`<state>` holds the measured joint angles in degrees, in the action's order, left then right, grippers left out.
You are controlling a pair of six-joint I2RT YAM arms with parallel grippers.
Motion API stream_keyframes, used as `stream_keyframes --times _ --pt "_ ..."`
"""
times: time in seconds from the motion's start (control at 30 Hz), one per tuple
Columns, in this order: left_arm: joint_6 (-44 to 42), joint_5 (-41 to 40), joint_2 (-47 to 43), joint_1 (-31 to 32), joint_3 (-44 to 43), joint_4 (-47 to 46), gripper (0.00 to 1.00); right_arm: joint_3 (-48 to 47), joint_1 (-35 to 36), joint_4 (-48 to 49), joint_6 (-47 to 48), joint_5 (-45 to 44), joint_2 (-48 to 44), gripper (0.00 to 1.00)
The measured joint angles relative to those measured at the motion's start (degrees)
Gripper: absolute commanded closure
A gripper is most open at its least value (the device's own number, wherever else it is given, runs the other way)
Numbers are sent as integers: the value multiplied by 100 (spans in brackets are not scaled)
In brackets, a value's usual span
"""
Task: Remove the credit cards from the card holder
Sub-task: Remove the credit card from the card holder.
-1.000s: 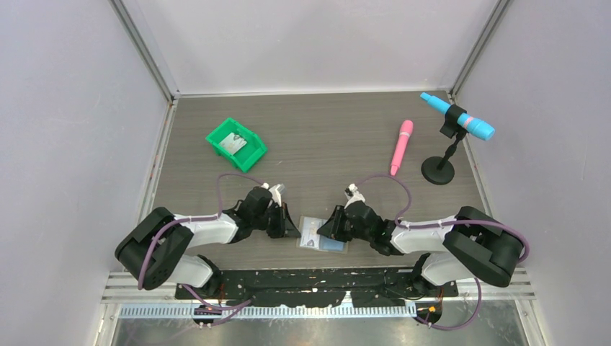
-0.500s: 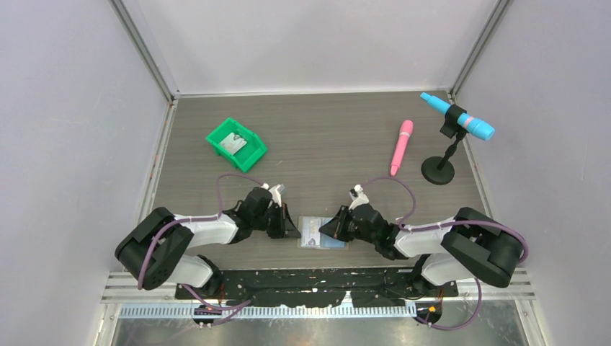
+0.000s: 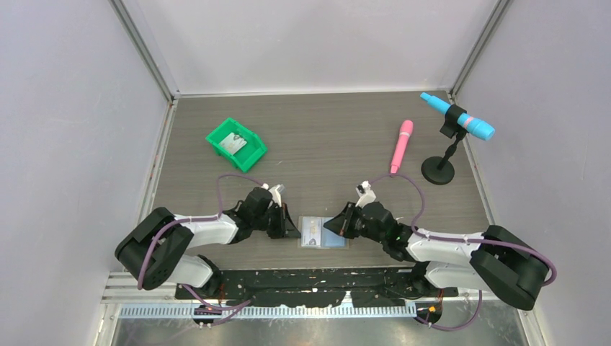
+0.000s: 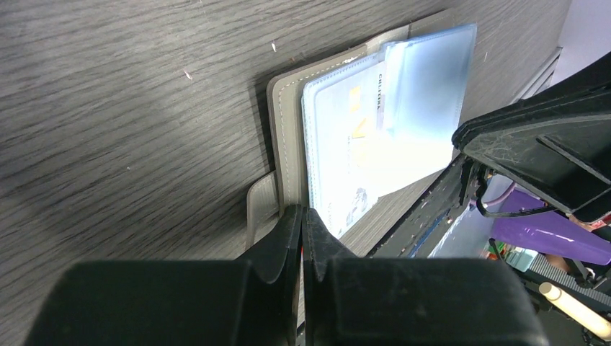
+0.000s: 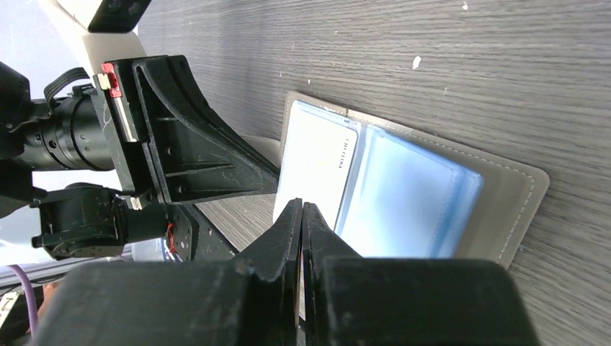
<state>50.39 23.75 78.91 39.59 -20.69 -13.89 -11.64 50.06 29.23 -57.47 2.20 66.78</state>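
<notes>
The card holder [image 3: 339, 244] lies open on the table at the near edge, between both grippers. Its grey border [image 4: 284, 122] frames clear blue sleeves. A pale credit card [image 4: 339, 144] with faint print sits in the left sleeve [image 5: 313, 158]. My left gripper [image 3: 296, 231] is shut, its tips [image 4: 302, 209] pinched on the holder's left edge beside the small grey tab [image 4: 261, 209]. My right gripper [image 3: 328, 228] is shut too, its tips [image 5: 301, 203] meeting just above the holder's middle. The card holder's right cover [image 5: 515, 194] lies flat.
A green bin [image 3: 252, 153] at the back left holds a pale card [image 3: 233, 143]. A pink pen-shaped thing [image 3: 402, 146] lies at the back right, next to a blue microphone [image 3: 461, 117] on a black stand [image 3: 438, 171]. Walls close in three sides.
The right gripper's jaws have closed at the card's edge, and the right arm's elbow has swung out to the right. The left gripper has stayed put on the holder.
</notes>
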Motion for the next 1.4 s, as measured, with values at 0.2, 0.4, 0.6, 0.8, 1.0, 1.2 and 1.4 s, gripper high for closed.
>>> stream_keyframes --times 0.2,0.4,0.6,0.8,1.0,1.2,1.4 --pt "48 4 -79 9 0 103 92 -149 -2 -490 188 127 -83 76" --pt "46 -13 -713 31 -42 765 86 -420 11 -575 249 284 184 68" --pt "22 -79 -1154 42 -313 1078 87 -533 50 -581 247 302 540 67" --pt "22 -74 -820 42 -334 949 92 -588 83 -579 225 306 789 65" --pt "20 -74 -155 44 -330 640 94 -660 98 -581 223 304 1014 63" --pt "20 2 197 52 -330 337 97 -688 120 -581 223 299 1091 63" --pt "11 9 210 52 -326 317 99 -693 120 -575 223 297 1110 63"
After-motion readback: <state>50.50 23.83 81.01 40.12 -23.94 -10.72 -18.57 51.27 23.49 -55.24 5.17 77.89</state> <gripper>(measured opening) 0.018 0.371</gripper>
